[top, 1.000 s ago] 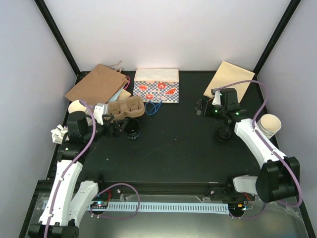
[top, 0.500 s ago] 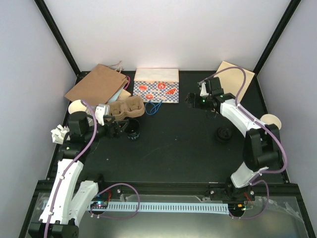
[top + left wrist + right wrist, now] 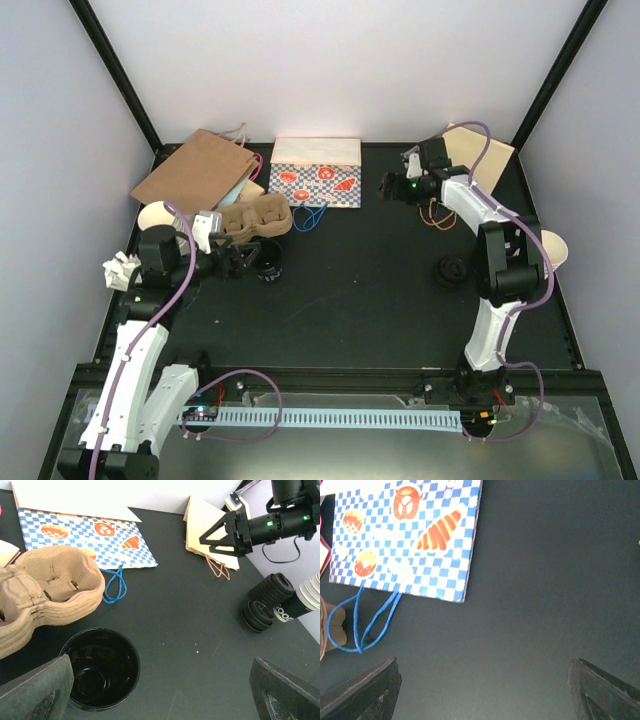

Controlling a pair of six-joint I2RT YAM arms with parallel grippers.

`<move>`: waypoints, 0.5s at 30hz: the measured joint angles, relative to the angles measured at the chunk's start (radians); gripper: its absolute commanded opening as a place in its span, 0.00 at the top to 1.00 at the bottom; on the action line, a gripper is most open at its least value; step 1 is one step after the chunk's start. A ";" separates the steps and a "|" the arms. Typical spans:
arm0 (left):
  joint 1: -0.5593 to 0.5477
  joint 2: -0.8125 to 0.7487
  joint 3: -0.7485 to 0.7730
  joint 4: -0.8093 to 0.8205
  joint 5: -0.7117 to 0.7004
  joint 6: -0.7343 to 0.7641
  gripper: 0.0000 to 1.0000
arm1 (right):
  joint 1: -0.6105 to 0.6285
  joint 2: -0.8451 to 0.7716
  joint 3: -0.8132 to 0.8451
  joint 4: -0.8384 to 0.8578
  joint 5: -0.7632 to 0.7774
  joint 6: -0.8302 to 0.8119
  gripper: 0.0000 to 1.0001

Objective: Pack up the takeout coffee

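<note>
So the takeout coffee (image 3: 100, 667) sits on the left half of the tabletop (image 3: 360, 300), right in front of the left gripper (image 3: 243, 262) and just beside the cardboard cup carrier (image 3: 255, 218). From the left wrist view you mostly get the open black cup looking down. The inside is in view, and it looks empty.

Handling guess: a paper cup is light and a bit soft, so a hard squeeze will dent it. There's no lid on it, and the top is open. I'd take it on the cup wall below the rim and keep it upright.

The left jaws are wide apart with the cup between them, closer to 1 finger, and nothing is clamped. The right gripper (image 3: 385, 187) is over at the back, next to the blue checked bag (image 3: 316, 178). Its jaws are also spread and holding nothing.

The surface is matte black and flat, so probably decent friction. The middle is roomy. The back is crowded, with a brown bag (image 3: 195, 170) and a tan bag (image 3: 478, 160) lying flat, and a stack of black lids (image 3: 450, 270) on the right. The carrier is the thing to avoid bumping.
</note>
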State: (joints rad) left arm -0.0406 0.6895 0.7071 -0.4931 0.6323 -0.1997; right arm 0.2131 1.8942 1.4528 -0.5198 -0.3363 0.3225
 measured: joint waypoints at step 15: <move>0.000 0.000 -0.005 0.000 0.000 0.000 0.01 | -0.047 0.121 0.173 -0.140 0.159 -0.117 0.09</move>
State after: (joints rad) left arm -0.0406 0.6895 0.7021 -0.4927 0.6327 -0.2001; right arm 0.1658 2.0155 1.6260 -0.6601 -0.1772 0.2054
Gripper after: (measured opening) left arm 0.988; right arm 0.913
